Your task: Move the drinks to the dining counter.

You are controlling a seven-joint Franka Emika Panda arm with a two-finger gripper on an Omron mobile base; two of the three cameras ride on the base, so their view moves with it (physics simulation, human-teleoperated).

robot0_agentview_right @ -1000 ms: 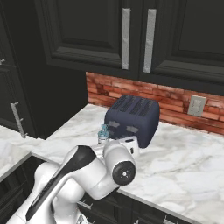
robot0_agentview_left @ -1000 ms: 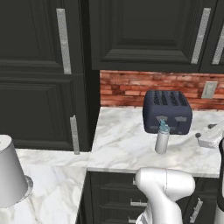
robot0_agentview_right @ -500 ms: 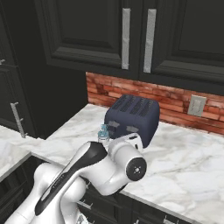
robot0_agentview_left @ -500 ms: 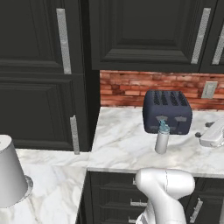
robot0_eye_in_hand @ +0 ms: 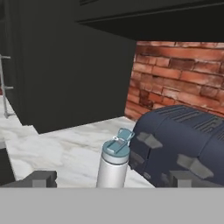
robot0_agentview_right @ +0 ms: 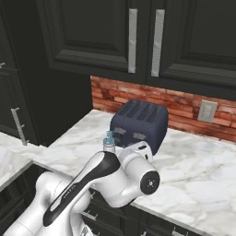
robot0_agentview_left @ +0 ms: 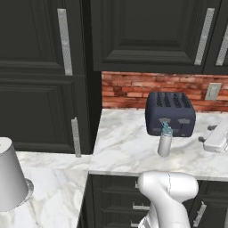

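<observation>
The tall grey metal bottle (robot0_agentview_left: pixel 164 142) with its light-blue cap (robot0_agentview_right: pixel 109 138) stands upright on the marble worktop (robot0_agentview_left: pixel 129 147), just in front of the dark blue-grey toaster (robot0_agentview_left: pixel 170 114). In the hand view the bottle (robot0_eye_in_hand: pixel 114 162) is straight ahead, framed by my two spread fingertips (robot0_eye_in_hand: pixel 42 179) and further off than them. My gripper (robot0_eye_in_hand: pixel 114 180) is open and holds nothing. In the left base view my hand (robot0_agentview_left: pixel 217 138) hovers low over the worktop, right of the bottle. The green-and-white carton, the red-capped clear bottle and the dining counter are out of view.
A large grey paper-towel roll (robot0_agentview_left: pixel 10 178) stands on a marble surface (robot0_agentview_left: pixel 53 200) at the left. Brick backsplash (robot0_agentview_right: pixel 184 117) with a wall socket (robot0_agentview_right: pixel 207 111) runs behind the toaster. Dark cabinets (robot0_agentview_left: pixel 147 31) hang above, and a tall dark cabinet (robot0_agentview_left: pixel 40 89) bounds the worktop's left end.
My elbow has swung a little to the right in the right base view. The hand has barely shifted. The bottle and toaster have not moved.
</observation>
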